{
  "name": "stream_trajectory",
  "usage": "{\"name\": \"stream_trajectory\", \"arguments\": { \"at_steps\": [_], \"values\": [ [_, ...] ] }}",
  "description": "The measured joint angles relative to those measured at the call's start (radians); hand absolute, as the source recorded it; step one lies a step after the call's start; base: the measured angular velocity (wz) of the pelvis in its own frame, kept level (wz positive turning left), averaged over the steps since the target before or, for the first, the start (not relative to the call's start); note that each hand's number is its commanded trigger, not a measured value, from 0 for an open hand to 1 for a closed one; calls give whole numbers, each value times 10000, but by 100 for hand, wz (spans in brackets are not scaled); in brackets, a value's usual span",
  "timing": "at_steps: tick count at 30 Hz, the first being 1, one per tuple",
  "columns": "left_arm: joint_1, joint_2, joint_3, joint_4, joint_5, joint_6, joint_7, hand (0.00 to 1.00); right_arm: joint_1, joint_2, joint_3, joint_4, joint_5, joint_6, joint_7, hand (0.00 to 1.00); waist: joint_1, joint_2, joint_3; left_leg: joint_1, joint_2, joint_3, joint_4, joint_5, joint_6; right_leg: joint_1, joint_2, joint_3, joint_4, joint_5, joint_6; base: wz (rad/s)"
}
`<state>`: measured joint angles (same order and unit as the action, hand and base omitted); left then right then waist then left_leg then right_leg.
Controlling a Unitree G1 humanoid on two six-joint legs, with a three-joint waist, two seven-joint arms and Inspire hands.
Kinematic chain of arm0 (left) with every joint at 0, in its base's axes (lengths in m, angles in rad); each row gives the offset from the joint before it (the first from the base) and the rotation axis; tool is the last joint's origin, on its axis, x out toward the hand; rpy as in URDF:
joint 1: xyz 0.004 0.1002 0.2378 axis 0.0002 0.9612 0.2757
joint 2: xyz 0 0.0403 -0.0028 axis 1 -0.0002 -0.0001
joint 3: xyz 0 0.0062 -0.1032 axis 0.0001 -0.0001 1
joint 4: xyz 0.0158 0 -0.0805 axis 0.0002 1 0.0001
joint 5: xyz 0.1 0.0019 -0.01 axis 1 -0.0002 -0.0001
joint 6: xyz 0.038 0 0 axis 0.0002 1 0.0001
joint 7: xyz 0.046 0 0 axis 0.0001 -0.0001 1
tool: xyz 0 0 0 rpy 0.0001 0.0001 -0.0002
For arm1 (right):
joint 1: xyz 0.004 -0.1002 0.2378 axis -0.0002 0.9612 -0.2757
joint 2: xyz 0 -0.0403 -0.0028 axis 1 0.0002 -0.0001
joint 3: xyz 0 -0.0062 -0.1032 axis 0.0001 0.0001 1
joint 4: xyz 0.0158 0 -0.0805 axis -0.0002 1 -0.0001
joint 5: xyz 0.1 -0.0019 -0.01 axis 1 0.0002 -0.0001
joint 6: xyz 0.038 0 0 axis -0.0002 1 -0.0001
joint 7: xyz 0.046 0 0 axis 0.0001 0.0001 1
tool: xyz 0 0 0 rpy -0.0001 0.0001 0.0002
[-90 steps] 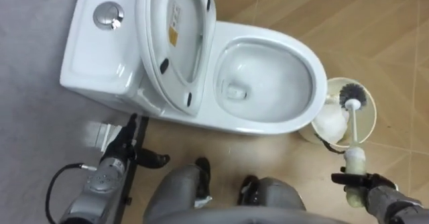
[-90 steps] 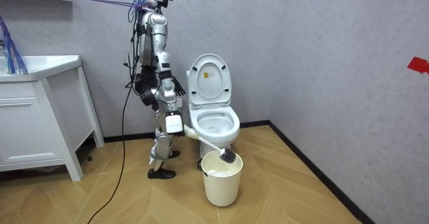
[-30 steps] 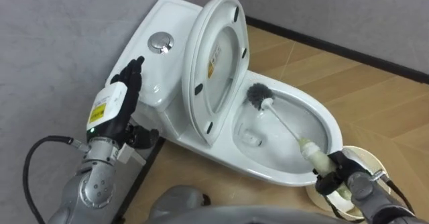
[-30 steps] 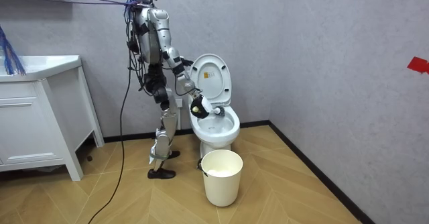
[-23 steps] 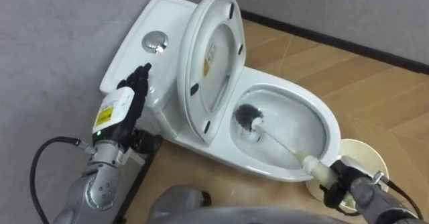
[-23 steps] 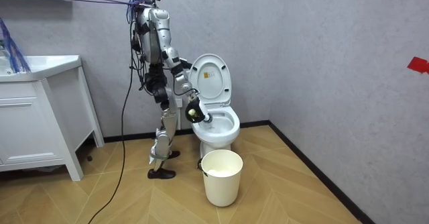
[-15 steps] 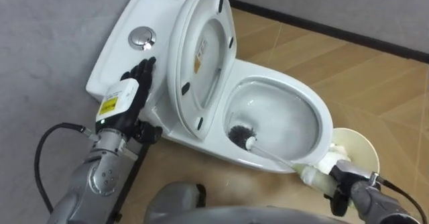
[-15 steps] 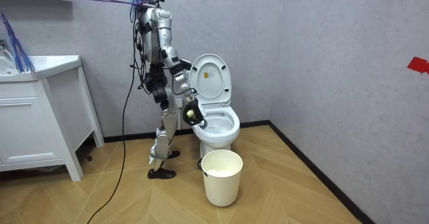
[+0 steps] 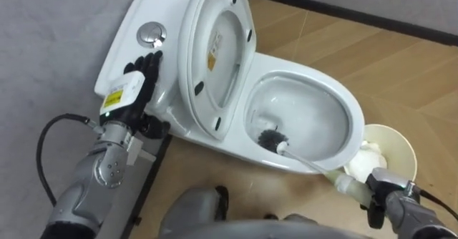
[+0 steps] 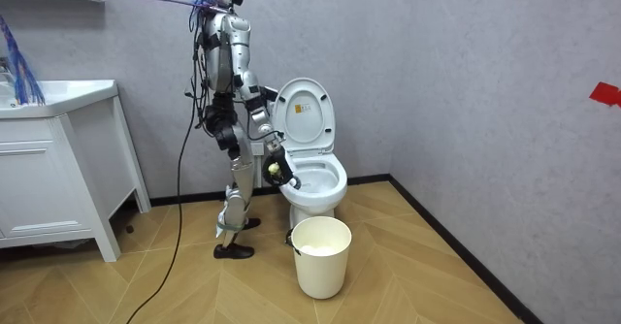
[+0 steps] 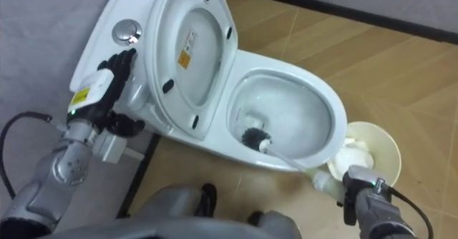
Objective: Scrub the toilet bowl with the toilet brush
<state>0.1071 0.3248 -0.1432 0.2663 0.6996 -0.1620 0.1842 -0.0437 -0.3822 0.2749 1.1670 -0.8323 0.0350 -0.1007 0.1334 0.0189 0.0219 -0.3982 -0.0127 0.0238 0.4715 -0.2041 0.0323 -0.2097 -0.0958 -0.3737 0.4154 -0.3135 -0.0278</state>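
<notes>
**Me:** Three seconds back the toilet brush [image 9: 272,139] was over the bucket [image 9: 395,142]. It has since gone into the bowl [image 9: 315,81]. Its head now sits against the near wall.

**Desk:** Take me across from the left.

**Me:** My left hand [image 9: 129,89] lies with straight fingers against the cistern [image 9: 161,3], fingertips just below the flush button [image 9: 150,33], holding nothing. Next to it the lid [image 9: 215,46] stands raised. Then comes the bowl, with the bristles low inside and the thin shaft slanting out over the rim toward me.

**Desk:** And the right?

**Me:** My right hand [image 9: 383,196] is at the lower right, fingers curled round the brush's pale grip. The white bucket stands on the wood floor [image 9: 358,46], just beside the bowl and past that hand.
</notes>
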Motion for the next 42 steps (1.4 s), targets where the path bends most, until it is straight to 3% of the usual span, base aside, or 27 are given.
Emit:
{"name": "stream_trajectory", "arguments": {
  "at_steps": [4, 6, 10, 13, 18, 22, 24, 26, 29, 34, 38, 42],
  "values": [
    [-531, 284, -198, 352, 0, -354, 567, 0, -564, -373, 211, -2, -33, -51, -358, 100, 100, 79, 46, -868, 2, -40, 473, 31, 56, -870, -172, -130, 696, -147, -61, 6],
    [-976, 480, -320, 626, -1, -588, 889, 0, -1057, -800, 596, -10, -42, -18, -586, 100, 191, 210, 156, -1514, -13, -47, 844, 60, 109, -1599, -327, -137, 1313, -256, -104, 2],
    [-1589, 951, -856, 733, -2, -640, 1685, 0, -2117, -1394, 1370, -43, -163, 7, -1073, 100, 529, 336, 173, -2794, -9, -3, 1394, 136, 193, -3007, -586, -156, 2292, -390, -238, -1],
    [-1939, 1071, -1127, 758, -7, -723, 2066, 0, -3014, -1751, 1819, -152, -366, 1, -1384, 100, 879, 478, 217, -3486, -21, 10, 1600, 215, 235, -3743, -699, -145, 2723, -415, -287, 0],
    [-2386, 1391, -1367, 792, -2, -835, 2719, 0, -4341, -2113, 1995, -329, -212, 481, -1583, 100, 1251, 424, 256, -4399, -186, 44, 1700, 436, 300, -4834, -982, -102, 3334, -475, -357, 7],
    [-2413, 1606, -1359, 780, -1, -788, 3179, 0, -5004, -2435, 2052, -377, -113, 477, -1733, 100, 1377, 209, 384, -4647, -154, 234, 1692, 465, 291, -5271, -990, 136, 3488, -478, -387, -11],
    [-2418, 1657, -1346, 785, -99, -754, 3312, 0, -5051, -2431, 2058, -389, 314, 473, -1752, 100, 1377, 151, 392, -4664, -144, 261, 1666, 468, 287, -5322, -963, 202, 3483, -477, -390, -7],
    [-2464, 1677, -1339, 905, -105, -588, 3462, 0, -5073, -2431, 2057, -406, 924, 473, -1770, 100, 1374, 90, 383, -4679, -128, 312, 1687, 470, 283, -5376, -960, 248, 3491, -474, -395, -8],
    [-2350, 1800, -1336, 868, -119, -65, 3797, 0, -5249, -2444, 2056, -404, 2179, 498, -1966, 100, 1301, -101, 386, -4839, -35, 533, 1752, 472, 284, -5649, -947, 410, 3582, -451, -435, -14],
    [-2173, 1932, -1338, 763, -134, 496, 4134, 0, -5296, -2440, 2031, -388, 3989, 501, -2386, 100, 838, -158, 379, -4974, -38, 598, 1838, 532, 338, -5828, -1015, 436, 3708, -445, -446, -2],
    [-2174, 1931, -1321, 642, 22, 873, 4028, 0, -5290, -2437, 2023, -387, 4356, 500, -2389, 100, 673, -152, 365, -4966, -124, 585, 1846, 612, 385, -5844, -1135, 406, 3826, -444, -442, 5],
    [-2183, 1929, -1333, 649, 14, 1107, 3838, 0, -5200, -2324, 2025, -372, 3718, 516, -2342, 100, 537, -127, 359, -4872, -153, 528, 1858, 650, 405, -5702, -1157, 332, 3820, -422, -413, 4]
  ]
}}
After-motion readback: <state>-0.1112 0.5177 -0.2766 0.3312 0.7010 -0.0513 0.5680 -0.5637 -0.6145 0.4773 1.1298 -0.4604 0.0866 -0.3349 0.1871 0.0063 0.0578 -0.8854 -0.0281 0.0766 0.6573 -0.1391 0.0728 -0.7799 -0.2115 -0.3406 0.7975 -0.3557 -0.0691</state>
